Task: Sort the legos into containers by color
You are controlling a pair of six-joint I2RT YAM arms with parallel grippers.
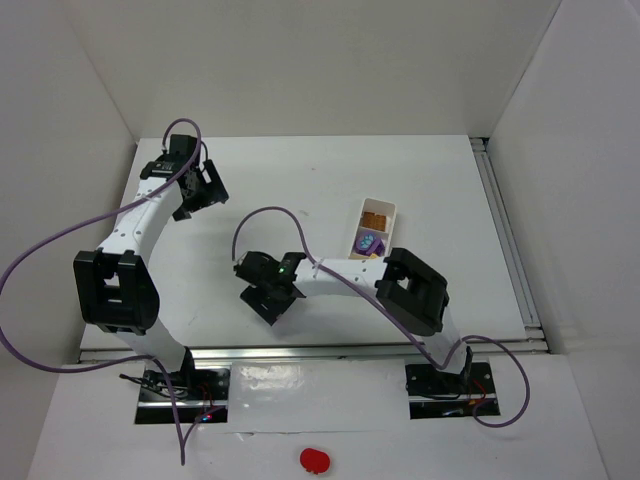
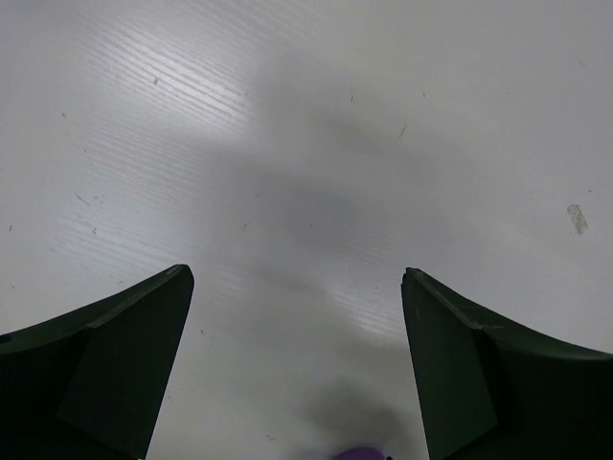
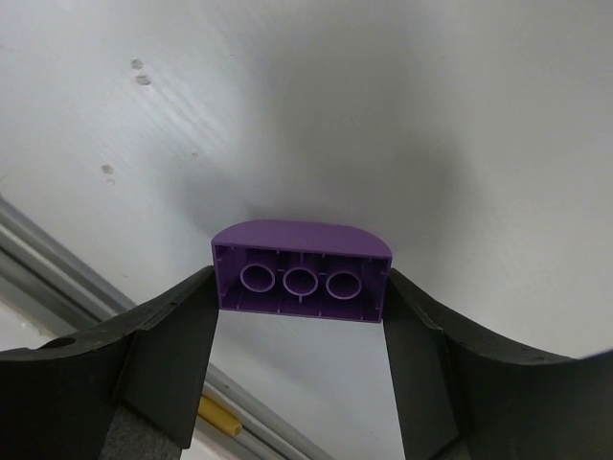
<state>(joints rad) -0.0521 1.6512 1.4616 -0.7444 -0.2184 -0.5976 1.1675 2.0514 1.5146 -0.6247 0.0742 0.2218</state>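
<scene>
holding: the right gripper (image 3: 299,287) clamped a purple brick (image 3: 300,247) between its two fingers, one finger pressed against each short end.
purple brick: rounded along its far edge; its hollow underside, with three round tubes, faced the wrist camera. whether it touched the table (image 1: 420,170) could not be told.
right gripper's place: near the middle of the table, toward the near edge, left of the tray (image 1: 381,202) and apart from it.
left gripper (image 2: 297,287): fingers spread wide, with the table surface and, at the picture's bottom edge, a bit of something purple showing between them.
left gripper's place: far left part of the table, well apart from the tray and from the other gripper.
tray: white and narrow, on the right half of the table, running far to near; its near end was hidden under the right arm (image 1: 340,272).
far compartment: brown bricks (image 1: 373,220) lay inside.
next compartment nearer: purple pieces (image 1: 366,243) lay inside; their number could not be told.
red blob (image 1: 314,459): on the white ledge nearer than the arm bases, well apart from everything on the table.
purple cable (image 1: 40,250): looped out to the left of the left arm.
</scene>
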